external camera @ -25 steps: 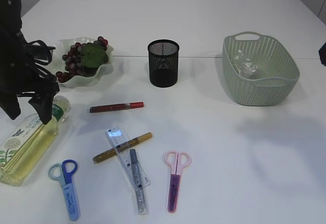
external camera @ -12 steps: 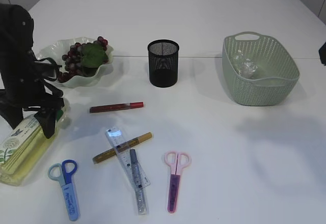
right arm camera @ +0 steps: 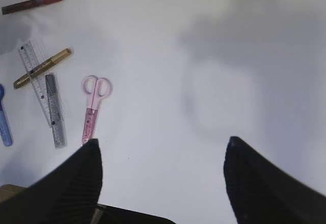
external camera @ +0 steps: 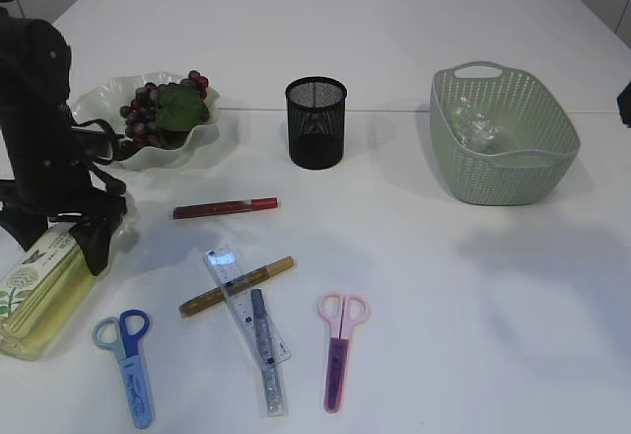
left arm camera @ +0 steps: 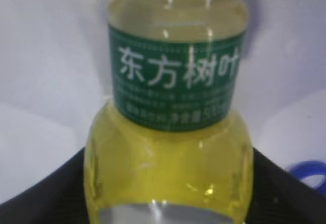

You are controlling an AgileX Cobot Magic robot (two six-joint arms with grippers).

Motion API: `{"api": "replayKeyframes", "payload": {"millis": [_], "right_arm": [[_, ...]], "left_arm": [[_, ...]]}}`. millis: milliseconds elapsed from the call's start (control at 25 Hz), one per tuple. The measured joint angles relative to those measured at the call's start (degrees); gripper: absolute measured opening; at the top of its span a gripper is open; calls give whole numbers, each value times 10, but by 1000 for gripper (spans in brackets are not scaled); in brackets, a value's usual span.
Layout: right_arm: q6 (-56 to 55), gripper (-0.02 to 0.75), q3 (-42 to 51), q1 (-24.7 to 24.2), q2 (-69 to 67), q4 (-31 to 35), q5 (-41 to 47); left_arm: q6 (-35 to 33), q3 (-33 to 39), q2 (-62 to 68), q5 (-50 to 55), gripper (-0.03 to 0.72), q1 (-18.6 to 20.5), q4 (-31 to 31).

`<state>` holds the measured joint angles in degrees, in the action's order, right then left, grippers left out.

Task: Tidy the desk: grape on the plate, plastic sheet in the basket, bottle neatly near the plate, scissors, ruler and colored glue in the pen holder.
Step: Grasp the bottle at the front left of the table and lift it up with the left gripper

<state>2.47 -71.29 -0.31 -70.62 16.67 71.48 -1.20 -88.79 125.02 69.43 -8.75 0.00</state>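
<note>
The bottle (external camera: pixel 39 286) of yellow liquid with a green label lies at the front left. My left gripper (external camera: pixel 61 242) is down over its neck end; in the left wrist view the open jaws (left arm camera: pixel 168 188) sit on both sides of the bottle (left arm camera: pixel 173 142). The grapes (external camera: pixel 148 108) lie on the plate (external camera: pixel 192 143). The plastic sheet (external camera: pixel 480 130) is in the basket (external camera: pixel 503 173). The ruler (external camera: pixel 229 276), gold glue (external camera: pixel 237 286), silver glue (external camera: pixel 264 350), red glue (external camera: pixel 225 207), pink scissors (external camera: pixel 338 350) and blue scissors (external camera: pixel 128 365) lie on the table. My right gripper (right arm camera: pixel 162 147) is open and empty.
The black mesh pen holder (external camera: pixel 316 123) stands at the middle back. The right wrist view looks down on the pink scissors (right arm camera: pixel 91 109), the ruler (right arm camera: pixel 31 68) and the glue sticks from high up.
My left gripper has come down and slightly right onto the bottle's neck end. The bottle and the other things have not moved.
</note>
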Motion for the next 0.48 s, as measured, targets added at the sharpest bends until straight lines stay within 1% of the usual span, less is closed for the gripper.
{"api": "replayKeyframes", "payload": {"millis": [240, 480], "right_arm": [[0, 575, 0, 0, 0, 0, 0], [0, 575, 0, 0, 0, 0, 0]], "left_arm": [[-1, 0, 9, -3, 566, 0, -5], [-1, -1, 9, -3, 469, 0, -7]]}}
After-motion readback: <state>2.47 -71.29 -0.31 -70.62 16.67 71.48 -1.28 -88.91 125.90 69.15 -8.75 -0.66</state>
